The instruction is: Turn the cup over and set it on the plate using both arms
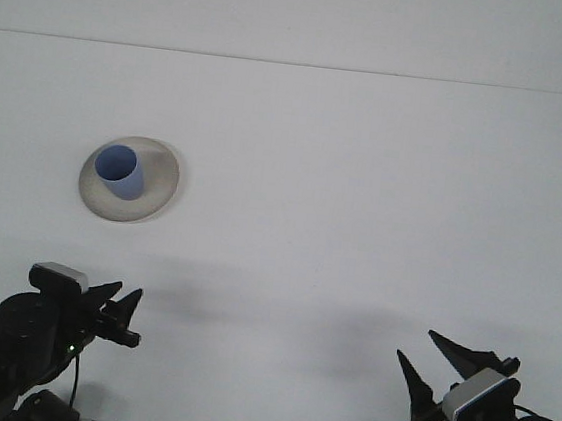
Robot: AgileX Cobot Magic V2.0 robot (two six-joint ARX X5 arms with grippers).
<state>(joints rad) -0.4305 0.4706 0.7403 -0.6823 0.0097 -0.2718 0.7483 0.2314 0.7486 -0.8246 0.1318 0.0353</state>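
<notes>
the small blue plastic cup (119, 171) stood upright on the round grey plate (159, 190) at upper left, so the task looked done, while the left gripper (121, 316) and right gripper (438, 360) sat empty with jaws apart along the bottom edge.

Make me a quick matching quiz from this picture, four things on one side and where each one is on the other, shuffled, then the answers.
Things:
1. blue cup
2. plate
3. left end effector
4. right end effector

Places:
A. bottom right of the view, open, holding nothing
B. standing on the plate, mouth up
C. bottom left of the view, away from the plate
D. on the white table, left of centre

Pairs: 1-B, 2-D, 3-C, 4-A
</notes>
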